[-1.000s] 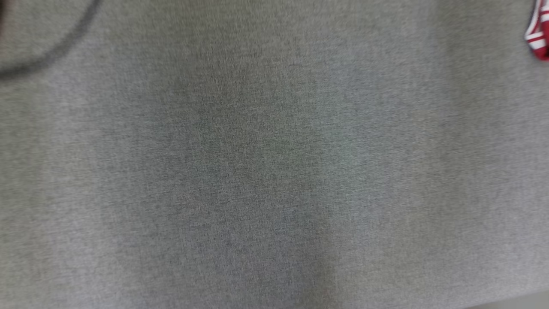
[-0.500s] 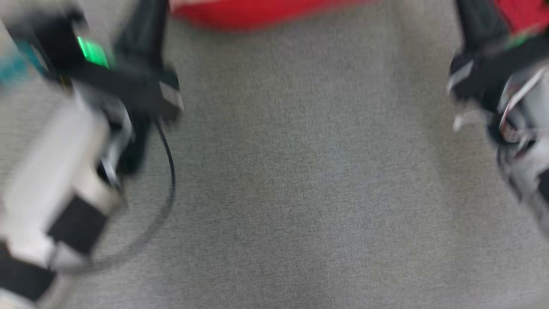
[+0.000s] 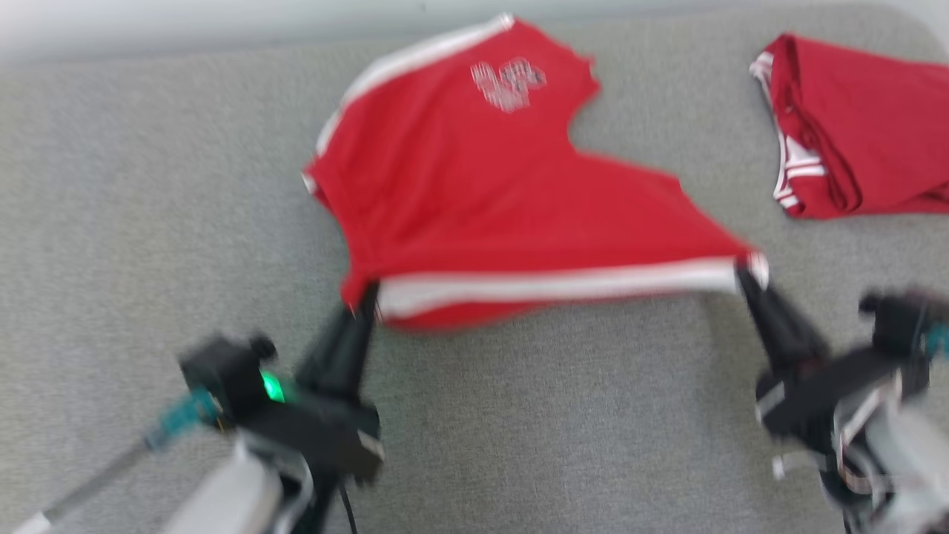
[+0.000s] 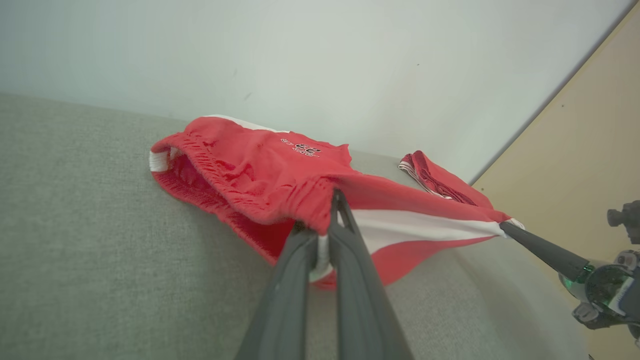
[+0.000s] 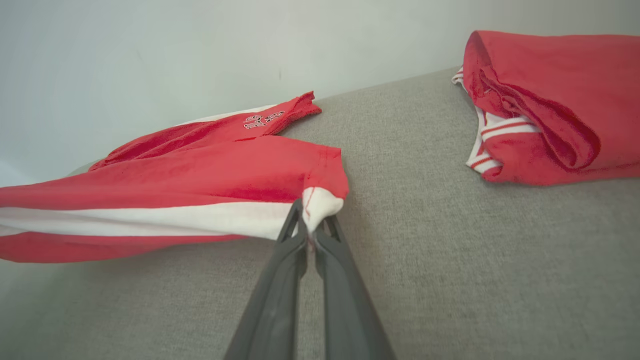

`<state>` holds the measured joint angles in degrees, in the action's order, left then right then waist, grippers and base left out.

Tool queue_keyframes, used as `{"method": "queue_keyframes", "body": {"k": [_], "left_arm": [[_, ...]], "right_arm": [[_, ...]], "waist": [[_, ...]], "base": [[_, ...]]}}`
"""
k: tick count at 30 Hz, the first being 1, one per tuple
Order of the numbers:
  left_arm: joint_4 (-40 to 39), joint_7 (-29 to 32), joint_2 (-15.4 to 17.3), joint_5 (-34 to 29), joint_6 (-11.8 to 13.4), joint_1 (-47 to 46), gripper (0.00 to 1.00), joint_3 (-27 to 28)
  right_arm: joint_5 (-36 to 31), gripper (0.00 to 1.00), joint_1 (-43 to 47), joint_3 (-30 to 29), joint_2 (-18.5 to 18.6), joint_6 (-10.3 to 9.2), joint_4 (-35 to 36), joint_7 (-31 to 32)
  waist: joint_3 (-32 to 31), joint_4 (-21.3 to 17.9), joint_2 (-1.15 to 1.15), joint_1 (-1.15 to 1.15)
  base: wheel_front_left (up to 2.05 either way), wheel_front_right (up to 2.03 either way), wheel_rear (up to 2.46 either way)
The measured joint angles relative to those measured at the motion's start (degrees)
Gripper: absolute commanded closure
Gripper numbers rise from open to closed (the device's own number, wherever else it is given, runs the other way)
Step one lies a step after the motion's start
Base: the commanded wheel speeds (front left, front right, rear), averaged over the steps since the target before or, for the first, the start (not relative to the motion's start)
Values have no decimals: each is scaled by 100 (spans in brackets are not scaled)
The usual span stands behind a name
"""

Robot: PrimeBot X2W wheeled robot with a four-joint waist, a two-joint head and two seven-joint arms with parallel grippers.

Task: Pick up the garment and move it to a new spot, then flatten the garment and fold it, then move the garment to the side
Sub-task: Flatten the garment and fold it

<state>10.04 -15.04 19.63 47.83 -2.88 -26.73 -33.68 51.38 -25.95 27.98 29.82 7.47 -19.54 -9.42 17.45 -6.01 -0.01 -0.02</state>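
l gripper & r gripper both pinched shut on garment edge, arms spread apart

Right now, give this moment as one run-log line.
left gripper: shut on red shorts | right gripper: shut on red shorts | red shorts: stretched between grippers | second garment: apart, at right
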Motion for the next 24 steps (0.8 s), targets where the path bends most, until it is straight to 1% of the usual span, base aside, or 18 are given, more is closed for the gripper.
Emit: {"method": "queue_keyframes", "body": {"k": [2, 3, 4, 10, 11, 12, 16, 19, 22, 24], "left_arm": [[-23, 0, -42, -98, -25, 326, 100, -75], [-38, 0, -46, -222, -57, 656, 100, -134], [-63, 1, -74, -212, -59, 826, 100, -75], [-108, 0, -134, -314, -120, 1642, 100, -18], [-107, 0, -122, -352, -126, 1732, 100, -23], [-107, 0, -122, -352, -126, 1732, 100, -23], [-77, 0, -113, -488, -219, 1998, 100, -74], [-75, 0, -116, -525, -258, 2088, 100, -64], [-90, 0, -126, -553, -260, 2153, 100, 15], [-100, 0, -143, -565, -267, 2186, 100, 62]], "right_arm": [[-71, 100, 481, -155, -14, 0, 148, 85], [-275, 100, 946, -290, -34, 0, 292, 138], [-323, 100, 1184, -389, -78, 0, 368, 183], [-641, 100, 2447, -890, -519, 0, 915, 554], [-709, 100, 2641, -961, -615, 0, 1023, 647], [-709, 100, 2641, -961, -615, 0, 1023, 647], [-953, 100, 3446, -1314, -1024, 0, 1433, 982], [-1152, 100, 3886, -1617, -1282, 0, 1797, 1244], [-1339, 100, 4229, -1890, -1433, 0, 2126, 1510], [-1485, 100, 4268, -2041, -1475, 0, 2308, 1664]], "waist": [[-143, 26, 0, 0], [-279, 49, 0, 0], [-346, 60, 0, 0], [-702, 145, 0, 1], [-752, 164, 0, 1], [-752, 164, 0, 1], [-908, 293, 1, 1], [-985, 406, 1, 1], [-1029, 488, 1, 1], [-1022, 507, 1, 1]], "base": [[0, 0, 0], [0, 0, 0], [0, 0, 0], [0, 0, 0], [0, 0, 0], [0, 0, 0], [0, 0, 0], [0, 0, 0], [0, 0, 0], [0, 0, 0]]}}
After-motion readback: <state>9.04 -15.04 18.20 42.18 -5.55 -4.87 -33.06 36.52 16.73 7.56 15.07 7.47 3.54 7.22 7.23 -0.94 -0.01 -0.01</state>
